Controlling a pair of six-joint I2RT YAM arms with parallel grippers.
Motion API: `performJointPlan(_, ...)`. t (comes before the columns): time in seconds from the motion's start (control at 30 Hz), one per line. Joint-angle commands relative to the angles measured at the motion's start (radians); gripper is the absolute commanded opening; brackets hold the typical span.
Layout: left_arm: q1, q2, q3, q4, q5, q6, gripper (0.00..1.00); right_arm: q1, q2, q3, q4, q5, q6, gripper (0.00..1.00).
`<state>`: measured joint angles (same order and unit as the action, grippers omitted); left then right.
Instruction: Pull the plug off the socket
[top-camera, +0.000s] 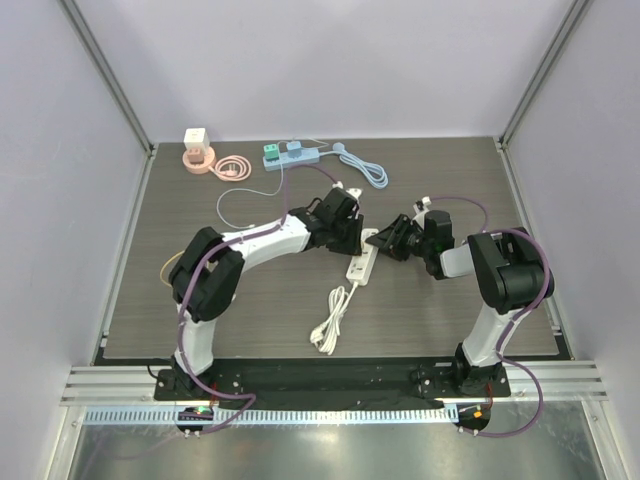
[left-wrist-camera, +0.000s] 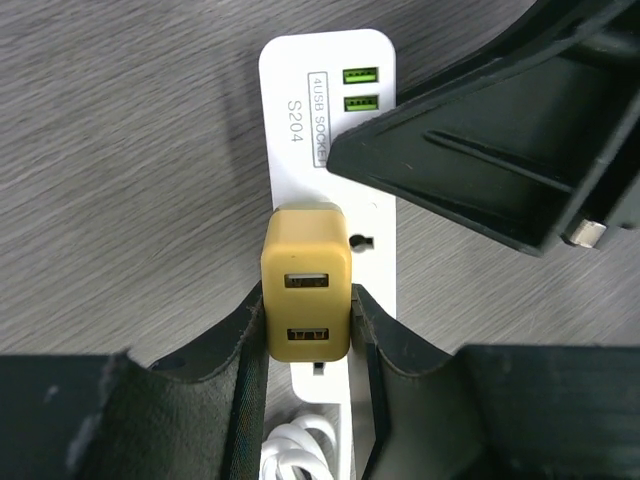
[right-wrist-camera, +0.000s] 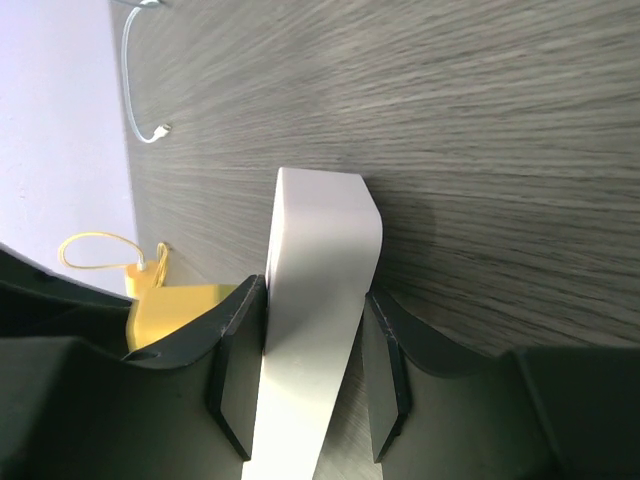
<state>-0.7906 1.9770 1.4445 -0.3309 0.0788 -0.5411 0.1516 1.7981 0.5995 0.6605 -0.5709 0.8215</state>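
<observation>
From above, my left gripper (top-camera: 352, 238) and right gripper (top-camera: 390, 242) meet over the white socket strip (top-camera: 360, 264) at the middle of the table (top-camera: 200, 300). The left comes in from 9 o'clock and the right from 3 o'clock. The strip's white cord (top-camera: 330, 322) trails off toward 7 o'clock. My left wrist hides the plug in this view. A blue-green strip (top-camera: 291, 153) lies near the far edge at 12 o'clock.

In my left wrist view, the yellow plug (left-wrist-camera: 306, 285) is out, just above the strip's face at centre, with 2 USB ports facing up. My left pads (left-wrist-camera: 247, 350) press its sides at 9 and 3 o'clock, pinching it. My right gripper's black finger crosses the strip at 2 o'clock.

In my right wrist view, my right pads (right-wrist-camera: 238, 370) clamp both long sides of the strip's end, which points to 12 o'clock. The plug shows at 8 o'clock.
</observation>
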Motion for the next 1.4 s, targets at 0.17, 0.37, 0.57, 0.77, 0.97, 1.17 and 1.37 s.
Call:
performJointPlan(0.17,0.021,-0.188,-0.038,0.102,-0.105,0.026,0.00,-0.009,0.014,0.000,-0.084,0.080,-0.099,0.01)
performJointPlan(0.37,0.024,-0.219,-0.044,0.089,-0.131,0.029,0.00,-0.009,0.009,0.003,-0.090,0.077,-0.101,0.01)
performJointPlan(0.57,0.072,-0.357,-0.074,-0.038,-0.188,-0.052,0.00,-0.009,0.001,0.005,-0.091,0.071,-0.096,0.01)
performJointPlan(0.77,0.241,-0.707,-0.340,-0.155,-0.186,-0.216,0.00,-0.009,-0.002,0.006,-0.088,0.060,-0.090,0.01)
performJointPlan(0.97,0.434,-1.027,-0.521,-0.440,-0.247,-0.310,0.00,-0.009,0.009,0.003,-0.075,0.052,-0.084,0.01)
performJointPlan(1.17,0.540,-1.176,-0.545,-0.704,-0.286,-0.335,0.01,-0.009,0.018,0.005,-0.070,0.052,-0.078,0.01)
performJointPlan(1.37,0.622,-1.192,-0.590,-0.743,-0.310,-0.407,0.04,-0.009,0.007,-0.001,-0.068,0.062,-0.084,0.01)
